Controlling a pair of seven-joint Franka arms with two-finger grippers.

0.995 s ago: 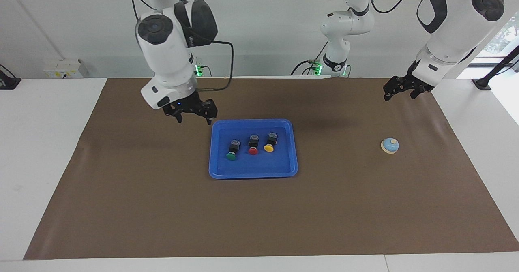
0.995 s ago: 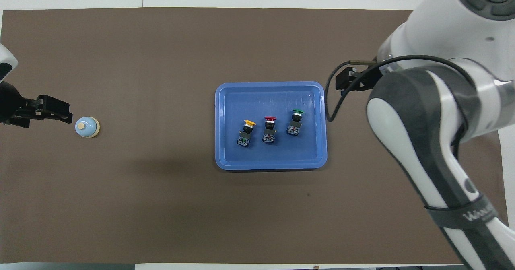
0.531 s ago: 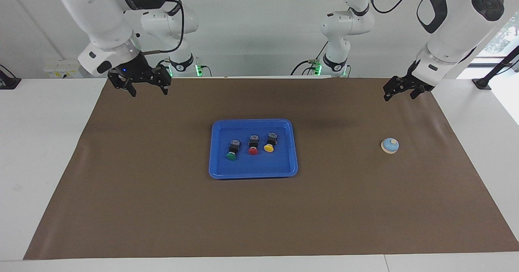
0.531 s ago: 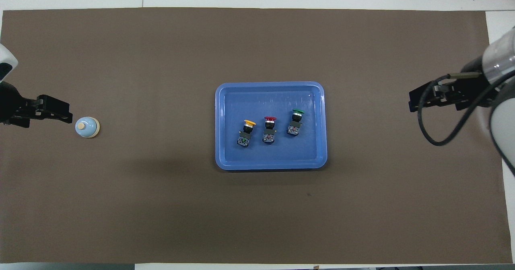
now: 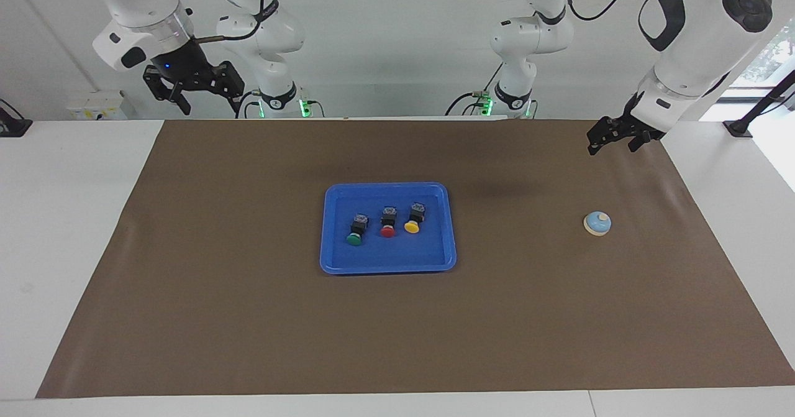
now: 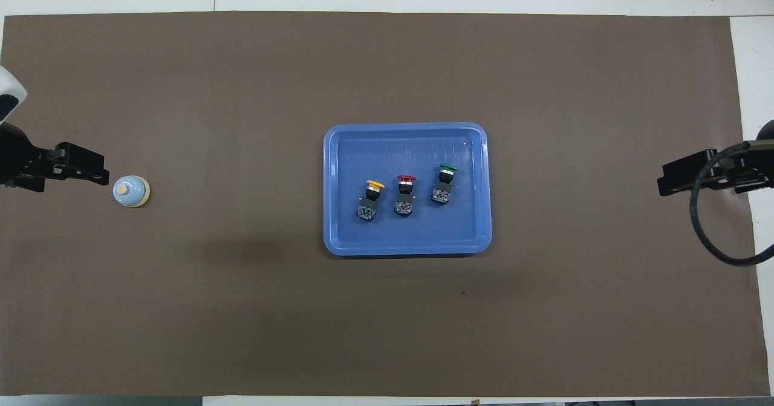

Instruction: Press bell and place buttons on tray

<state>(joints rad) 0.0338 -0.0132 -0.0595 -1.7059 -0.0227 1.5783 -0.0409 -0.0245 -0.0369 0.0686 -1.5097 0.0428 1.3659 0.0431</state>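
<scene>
I have the brown mat [image 5: 248,317] spread over the table, and at its middle sits the tray [image 5: 388,261] with all three buttons [image 5: 387,221] lying inside it in a row: green, red, yellow, none touching another. So I judge the placing part done. Whether the bell has been rung I cannot tell from here.

My right gripper [image 5: 205,97] hangs high over the mat, toward the right arm's end, fingers spread wide and empty. My left gripper [image 5: 613,140] hovers over the mat at the left arm's end, holding nothing; its fingers are spread wide.

The bell [image 5: 597,223] stands alone on the mat, well apart from the tray, about as far from the robots as the spot under the left gripper. If a press is due, I would bring that gripper over the knob and straight down. Nothing stands in the way.
</scene>
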